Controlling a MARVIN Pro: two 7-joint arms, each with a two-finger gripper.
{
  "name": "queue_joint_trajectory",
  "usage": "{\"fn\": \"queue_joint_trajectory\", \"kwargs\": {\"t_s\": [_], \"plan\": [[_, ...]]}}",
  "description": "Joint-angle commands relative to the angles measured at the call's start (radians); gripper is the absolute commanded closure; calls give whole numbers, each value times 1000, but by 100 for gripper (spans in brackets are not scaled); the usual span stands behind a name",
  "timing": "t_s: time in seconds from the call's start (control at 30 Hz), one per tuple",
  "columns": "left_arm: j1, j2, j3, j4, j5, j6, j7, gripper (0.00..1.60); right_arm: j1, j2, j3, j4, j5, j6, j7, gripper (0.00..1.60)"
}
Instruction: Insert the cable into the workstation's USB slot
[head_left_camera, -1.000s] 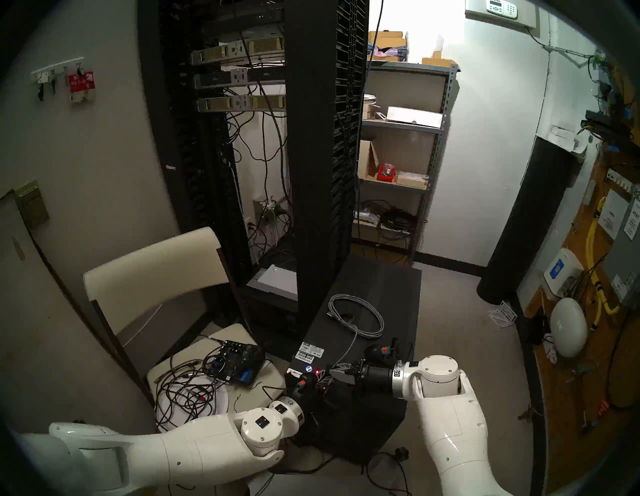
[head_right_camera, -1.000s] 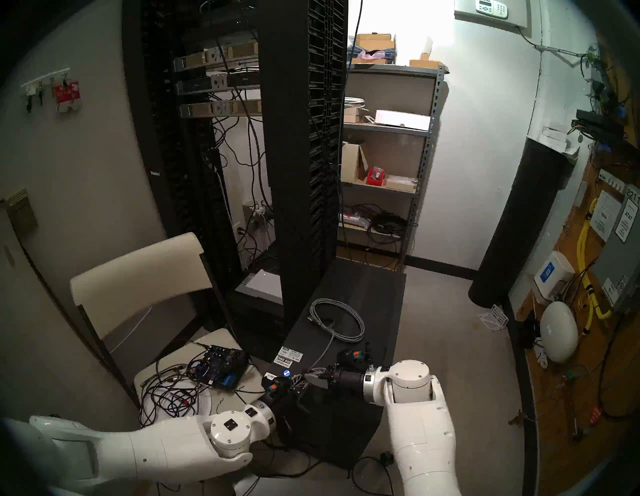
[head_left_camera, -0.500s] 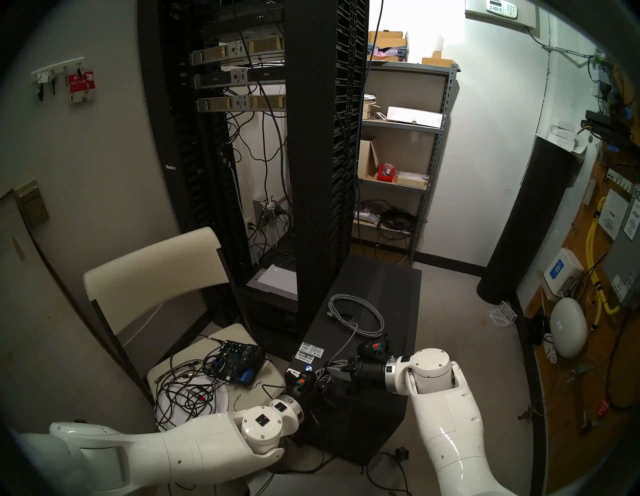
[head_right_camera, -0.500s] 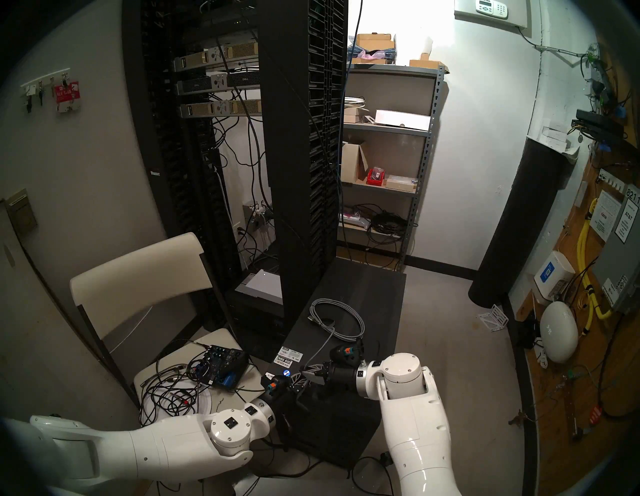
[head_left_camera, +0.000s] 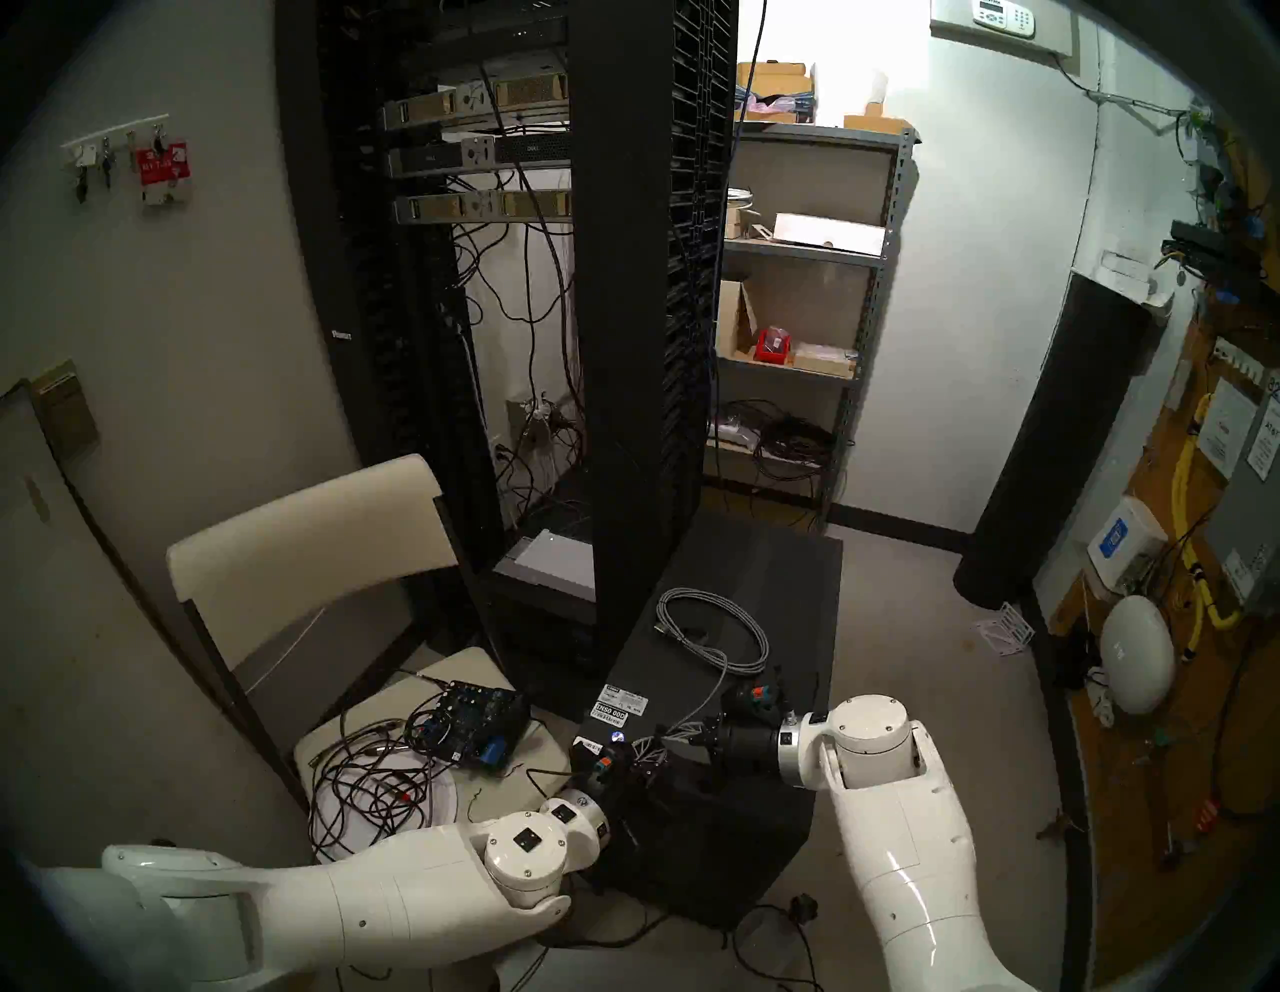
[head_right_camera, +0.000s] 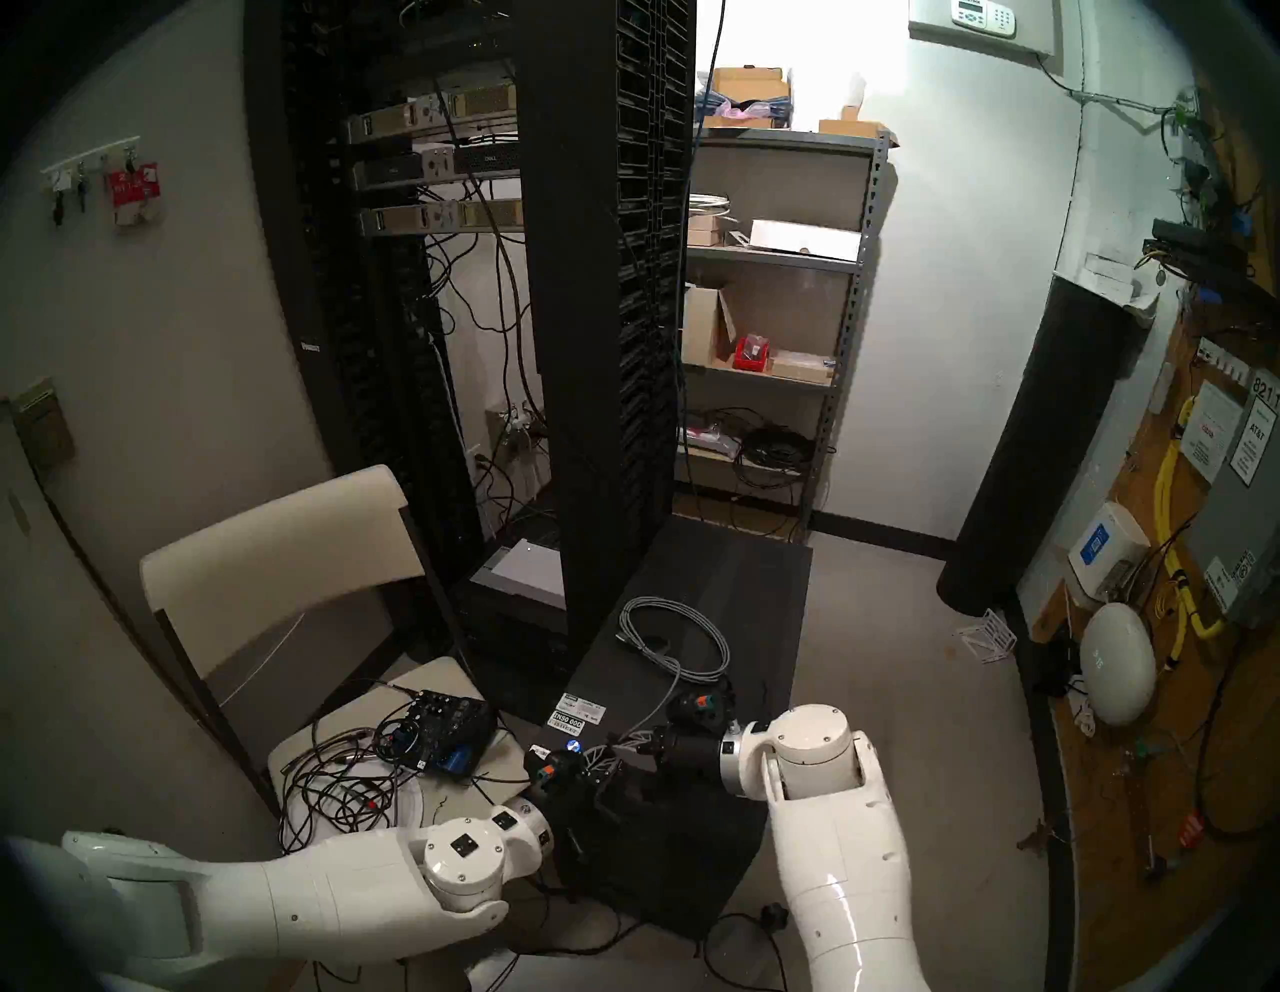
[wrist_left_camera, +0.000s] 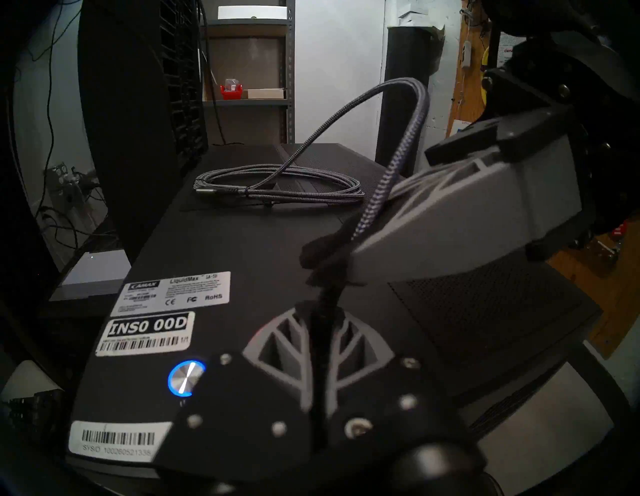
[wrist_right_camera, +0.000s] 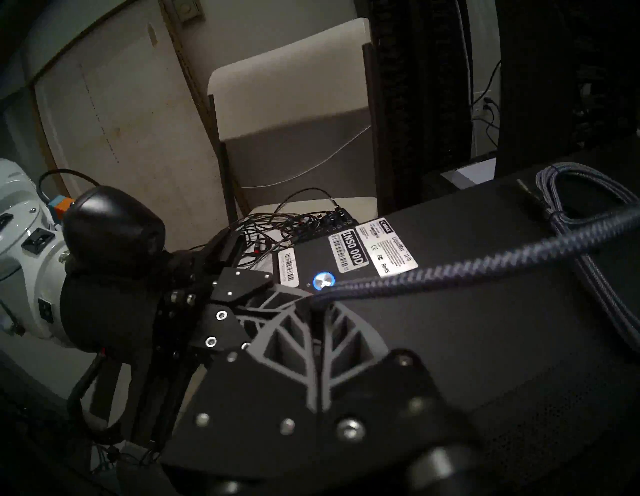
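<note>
Left wrist view: left gripper (wrist_left_camera: 320, 322) and right gripper (wrist_left_camera: 349, 263) both clench the cable (wrist_left_camera: 391, 173) end, above the workstation (wrist_left_camera: 242, 242) top near its blue button (wrist_left_camera: 186, 377). Coil lies behind; rack (head_left_camera: 623, 277) beside.

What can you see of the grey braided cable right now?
The cable is thin, light-grey and braided. Most of it lies wound in a flat loop on top of the black workstation, one small plug end resting at the loop's left edge. A free length arches up off the loop and runs down to the left gripper and right gripper, both shut on it. The held end is hidden between the fingers.
</note>
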Motion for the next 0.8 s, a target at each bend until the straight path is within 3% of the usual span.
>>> {"fn": "queue_joint_trajectory", "kwargs": {"t_s": [0.0,0.37,0.77], "plan": [[-3,8,-6,-1,0,5,12,160,-14,8,-9,27,-4,5,18,160],[-2,6,-7,5,-3,1,12,160,19,5,-28,71,-15,-3,13,160],[-4,11,-8,8,-5,-3,9,160,22,22,-59,73,-37,44,36,160]]}}
